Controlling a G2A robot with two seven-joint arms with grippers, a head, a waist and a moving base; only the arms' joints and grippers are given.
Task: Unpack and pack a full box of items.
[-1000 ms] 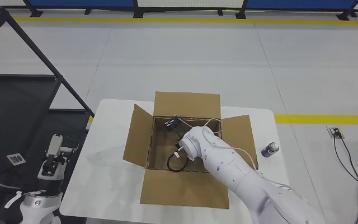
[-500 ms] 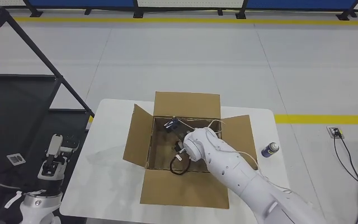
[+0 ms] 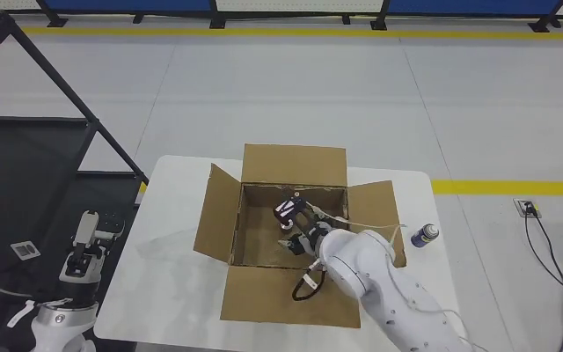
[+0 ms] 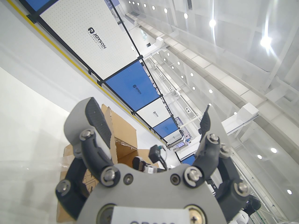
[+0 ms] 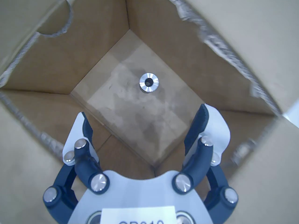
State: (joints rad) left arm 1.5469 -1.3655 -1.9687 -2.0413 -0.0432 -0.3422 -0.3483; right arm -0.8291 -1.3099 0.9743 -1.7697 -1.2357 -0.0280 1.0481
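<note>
Silver ring (image 5: pixel 148 82) on box (image 5: pixel 98 31) floor, straight ahead of right fingers (image 5: pixel 198 122), spread and empty. Left fingers (image 4: pixel 95 115) open, farther off.

White table (image 3: pixel 176 264) with rounded corners, sitting on a pale floor (image 3: pixel 290 97). Yellow tape line (image 3: pixel 264 32) along the far side, plus a second yellow strip (image 3: pixel 497 187) off to the right. Floor socket (image 3: pixel 527 208) just beside that strip, black cable (image 3: pixel 544 251) trailing out of it. Black metal frame (image 3: pixel 70 97) slanting over a dark floor patch (image 3: pixel 35 176) on the left. Blue and white wall panels (image 4: pixel 88 36) and bright ceiling lights (image 4: pixel 265 41) up in the left wrist view.
</note>
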